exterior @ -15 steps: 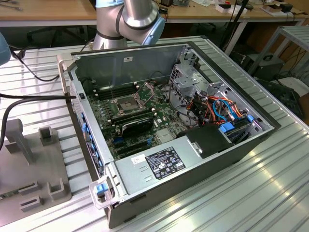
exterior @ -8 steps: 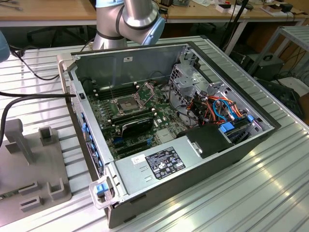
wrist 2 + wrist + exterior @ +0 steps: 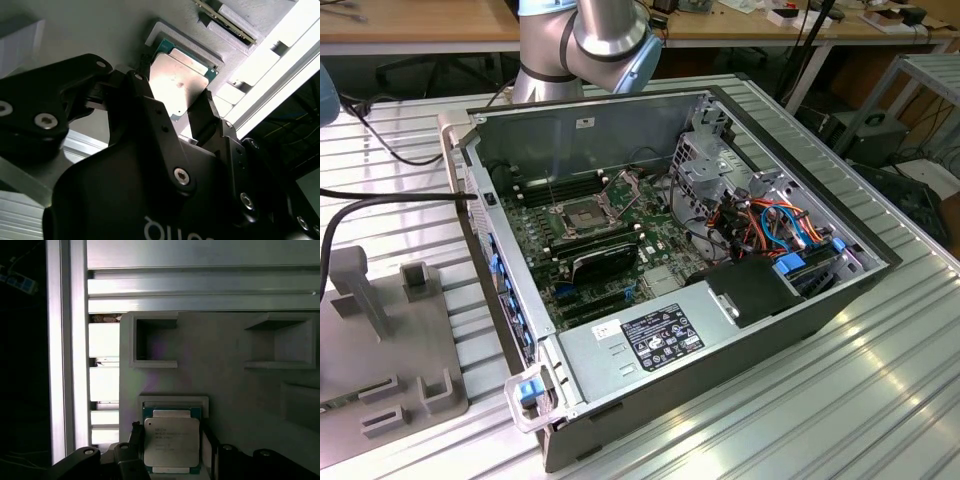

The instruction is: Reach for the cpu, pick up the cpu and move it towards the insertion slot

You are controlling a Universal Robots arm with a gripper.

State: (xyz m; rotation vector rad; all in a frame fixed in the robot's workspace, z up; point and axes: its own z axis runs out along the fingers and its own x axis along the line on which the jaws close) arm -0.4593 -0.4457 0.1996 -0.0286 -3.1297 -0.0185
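Observation:
The cpu [image 3: 171,440], a flat square chip with a dull silver face and green edges, lies in a shallow white-rimmed seat [image 3: 173,400] on a grey plastic plate. My black gripper [image 3: 171,446] straddles it, one finger [image 3: 136,439] against each opposite edge, so it looks shut on the chip. In the second wrist view the cpu [image 3: 177,82] shows bright between the same fingertips [image 3: 142,75] of the gripper [image 3: 173,90]. The insertion slot [image 3: 582,215], a silvery-framed square socket, sits on the motherboard inside the open computer case [image 3: 620,110].
The grey plate [image 3: 225,380] has raised pockets [image 3: 155,342] beyond the chip and rests on ribbed aluminium rails [image 3: 200,287]. In the case are a black card [image 3: 603,262], coloured cables [image 3: 770,225] and a power supply [image 3: 650,340]. A grey fixture with blocks [image 3: 390,340] lies at the exterior view's left.

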